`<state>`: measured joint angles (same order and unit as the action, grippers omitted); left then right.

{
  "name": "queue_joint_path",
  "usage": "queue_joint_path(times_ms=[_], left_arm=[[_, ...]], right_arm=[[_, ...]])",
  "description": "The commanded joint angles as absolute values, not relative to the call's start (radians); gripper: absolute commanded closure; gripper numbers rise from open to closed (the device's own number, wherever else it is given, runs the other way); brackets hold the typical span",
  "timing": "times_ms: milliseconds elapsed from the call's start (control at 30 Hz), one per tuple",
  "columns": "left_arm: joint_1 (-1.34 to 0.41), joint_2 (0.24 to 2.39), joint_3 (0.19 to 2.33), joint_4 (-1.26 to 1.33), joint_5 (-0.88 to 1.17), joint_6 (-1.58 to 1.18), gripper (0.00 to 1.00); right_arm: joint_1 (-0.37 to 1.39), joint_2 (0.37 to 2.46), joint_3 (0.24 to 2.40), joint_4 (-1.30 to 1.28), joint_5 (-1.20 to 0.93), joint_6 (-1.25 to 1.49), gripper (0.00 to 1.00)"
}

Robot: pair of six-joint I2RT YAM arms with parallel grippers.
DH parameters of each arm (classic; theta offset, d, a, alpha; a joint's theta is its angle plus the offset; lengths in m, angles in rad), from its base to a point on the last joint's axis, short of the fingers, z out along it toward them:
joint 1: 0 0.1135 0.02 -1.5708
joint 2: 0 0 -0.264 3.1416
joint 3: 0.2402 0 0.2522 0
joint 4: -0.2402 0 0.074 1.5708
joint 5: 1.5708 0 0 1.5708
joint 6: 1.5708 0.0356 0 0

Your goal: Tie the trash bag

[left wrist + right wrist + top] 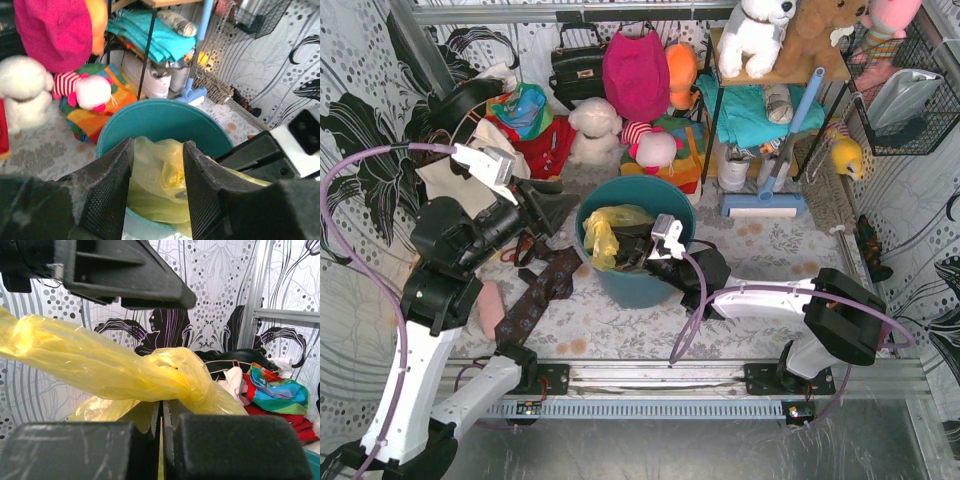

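Observation:
The yellow-green trash bag (605, 235) sits in the round teal bin (632, 282) at the table's middle. Its plastic is twisted into a knot-like bunch (170, 372). My right gripper (638, 252) reaches over the bin's rim and is shut on a thin fold of the bag (161, 450). My left gripper (563, 205) hovers at the bin's left rim, open and empty; in the left wrist view (157, 185) the bag (165, 185) shows between its fingers, below them.
Plush toys (595, 130), a pink bag (635, 70), a black handbag (575, 65) and a colourful cloth (525, 110) crowd the back. A shelf rack (770, 110) and a blue squeegee (775, 180) stand at back right. Dark patterned cloth (540, 290) lies left of the bin.

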<state>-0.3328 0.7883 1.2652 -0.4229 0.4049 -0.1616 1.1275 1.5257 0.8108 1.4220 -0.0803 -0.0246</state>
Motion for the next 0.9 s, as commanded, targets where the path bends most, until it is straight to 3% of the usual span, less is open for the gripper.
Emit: queue_joint_path(times_ms=[0,467,867], left_arm=[[-0.328,0.821,1.271,-0.471,0.349,-0.215,0.49],[-0.329,0.771,1.086,-0.349,0.555,-0.324,0.55],[-0.330,0.761,0.993,-0.248,0.721,-0.427,0.56]], right_arm=[[1.131,1.548,0.819,1.500,-0.082,-0.054,1.00],[1.132,1.599,0.834,1.602,0.076,-0.129,1.00],[1.131,1.642,0.856,1.647,0.075,-0.133,1.00]])
